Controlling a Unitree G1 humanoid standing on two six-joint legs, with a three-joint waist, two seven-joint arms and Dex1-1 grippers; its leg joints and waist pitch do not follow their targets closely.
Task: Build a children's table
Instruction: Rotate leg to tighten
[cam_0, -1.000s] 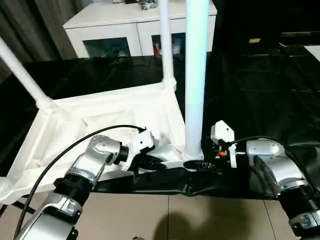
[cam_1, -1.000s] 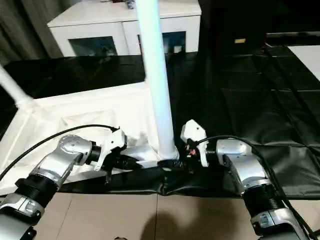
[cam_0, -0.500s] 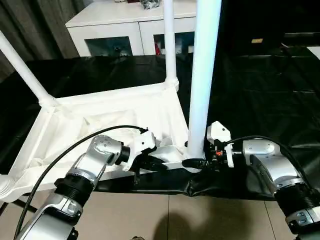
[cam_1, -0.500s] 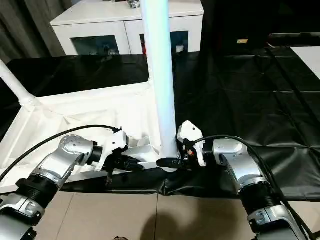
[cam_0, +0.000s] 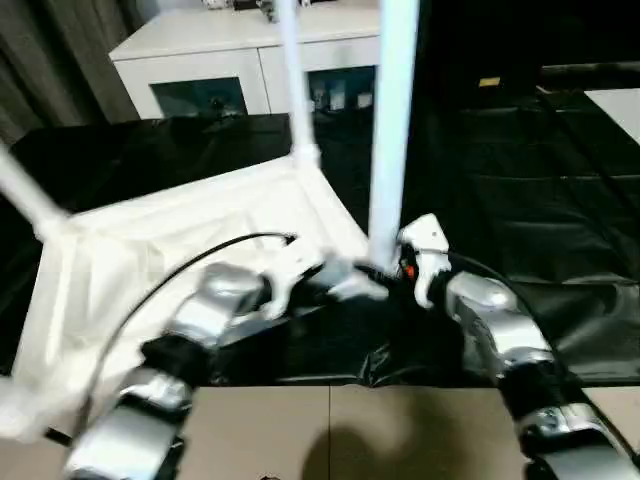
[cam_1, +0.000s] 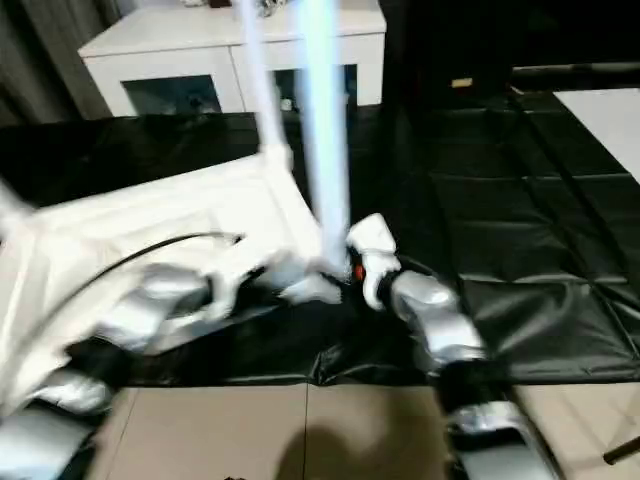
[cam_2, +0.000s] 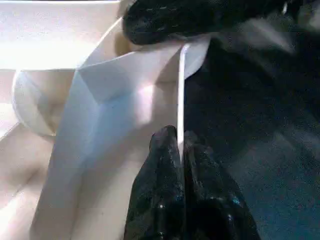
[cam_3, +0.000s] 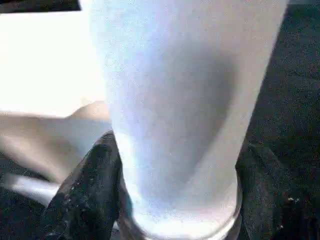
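The white tabletop (cam_0: 180, 230) lies underside up on a black sheet. Three white legs stand in its corner sockets: a near leg (cam_0: 392, 140), a far leg (cam_0: 293, 80) and one at the left (cam_0: 25, 195). My left gripper (cam_0: 345, 285) sits at the near corner beside the near leg's base. In the left wrist view the left gripper (cam_2: 178, 145) is shut on the tabletop's thin rim (cam_2: 181, 90). My right gripper (cam_0: 385, 270) is at the near leg's base from the right. In the right wrist view its black fingers (cam_3: 85, 195) clasp the near leg (cam_3: 175, 100) on both sides.
A white cabinet (cam_0: 200, 60) with dark glass doors stands behind the tabletop. The black sheet (cam_0: 520, 180) spreads wide to the right. Its front edge meets beige floor tiles (cam_0: 350, 430) just before my arms.
Both grippers have moved forward with the tabletop's near corner and its leg. The tabletop has swung, its far leg going left. The camera has also shifted.
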